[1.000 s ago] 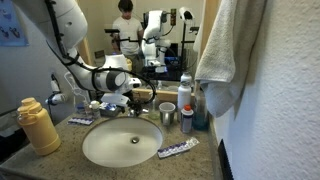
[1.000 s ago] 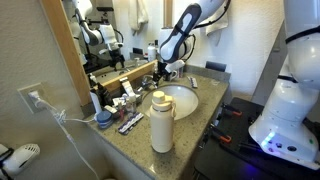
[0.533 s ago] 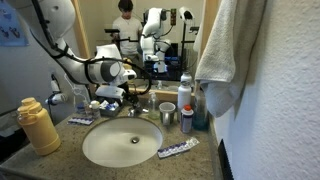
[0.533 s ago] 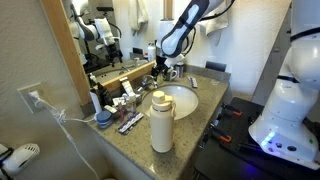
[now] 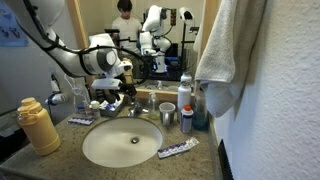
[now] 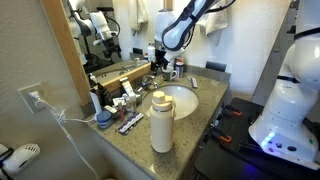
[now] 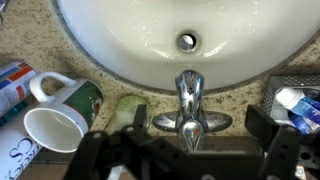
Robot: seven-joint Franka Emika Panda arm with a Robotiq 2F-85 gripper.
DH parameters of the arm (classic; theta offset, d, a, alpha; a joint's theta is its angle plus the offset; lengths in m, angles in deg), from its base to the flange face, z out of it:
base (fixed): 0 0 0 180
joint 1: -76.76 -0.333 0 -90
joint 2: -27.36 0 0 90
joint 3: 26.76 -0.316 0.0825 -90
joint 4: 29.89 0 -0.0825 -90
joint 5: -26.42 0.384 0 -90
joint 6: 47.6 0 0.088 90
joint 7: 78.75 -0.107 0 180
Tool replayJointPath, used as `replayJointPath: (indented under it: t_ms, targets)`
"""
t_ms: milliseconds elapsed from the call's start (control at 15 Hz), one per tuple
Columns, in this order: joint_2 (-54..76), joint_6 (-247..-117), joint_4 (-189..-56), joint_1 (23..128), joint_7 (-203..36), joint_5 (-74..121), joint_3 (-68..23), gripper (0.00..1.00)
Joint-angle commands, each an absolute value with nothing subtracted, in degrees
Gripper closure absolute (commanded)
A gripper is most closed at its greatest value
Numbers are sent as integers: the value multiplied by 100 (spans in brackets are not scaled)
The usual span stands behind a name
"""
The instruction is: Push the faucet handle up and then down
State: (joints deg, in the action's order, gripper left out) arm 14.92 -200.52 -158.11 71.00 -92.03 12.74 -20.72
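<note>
Lifted higher than a second ago, the black two-finger gripper point(image 7: 190, 158) hangs with its jaws spread wide, clasping nothing. Just beyond it, the short shiny chrome faucet handle point(image 7: 188, 112) sits centred behind the white oval ceramic basin point(image 7: 120, 40). A white mug point(image 7: 55, 128) stands beside the basin on the speckled stone counter point(image 7: 20, 50).

Yellow bottle point(image 5: 38, 126) — white mug point(image 7: 55, 125) — towel point(image 5: 222, 50)
</note>
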Motion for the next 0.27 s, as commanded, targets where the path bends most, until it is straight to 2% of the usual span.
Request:
replayJointPath:
  t_ms: [0, 200]
  targets:
    - [1809, -19721, -15878, 7046, -9522, 972, -2097, 0]
    - [1865, -19667, -15876, 7082, -9572, 931, -2162, 0]
